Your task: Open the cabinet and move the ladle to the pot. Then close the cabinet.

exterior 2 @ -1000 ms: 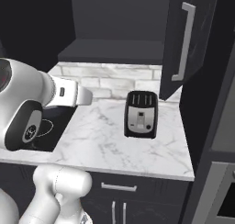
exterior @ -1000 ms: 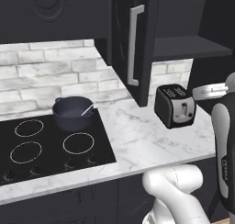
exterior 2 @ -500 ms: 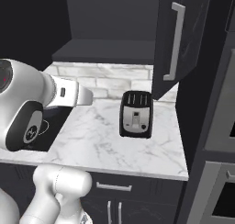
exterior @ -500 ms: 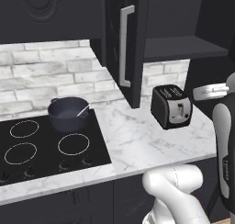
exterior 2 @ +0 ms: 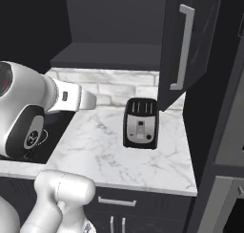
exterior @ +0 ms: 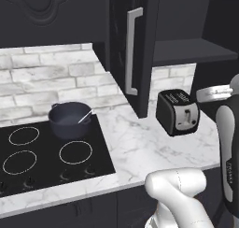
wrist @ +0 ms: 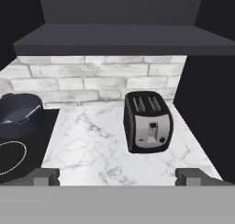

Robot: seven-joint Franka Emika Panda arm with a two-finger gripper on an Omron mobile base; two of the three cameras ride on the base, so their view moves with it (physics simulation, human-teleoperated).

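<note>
White marble counter [exterior: 140, 147] runs under a pale brick backsplash [exterior: 42, 84], with a black cooktop [exterior: 42, 159] set into it on the left. On the cooktop's rear right ring we see the pot [exterior: 69, 120], and the ladle [exterior: 84, 117] leans inside it, its thin silvery handle resting against the rim. Right of the cooktop a black toaster [exterior: 177, 112] stands on the counter. Above it the cabinet [exterior: 140, 49] is open: two doors [exterior 2: 188, 46] with their long silver bar handles swing out over the counter, and the dark shelf [wrist: 124, 42] inside is exposed. In the hand view our fingers [wrist: 46, 176] stand spread wide apart with nothing between them, well short of the toaster and pointed toward it.
</note>
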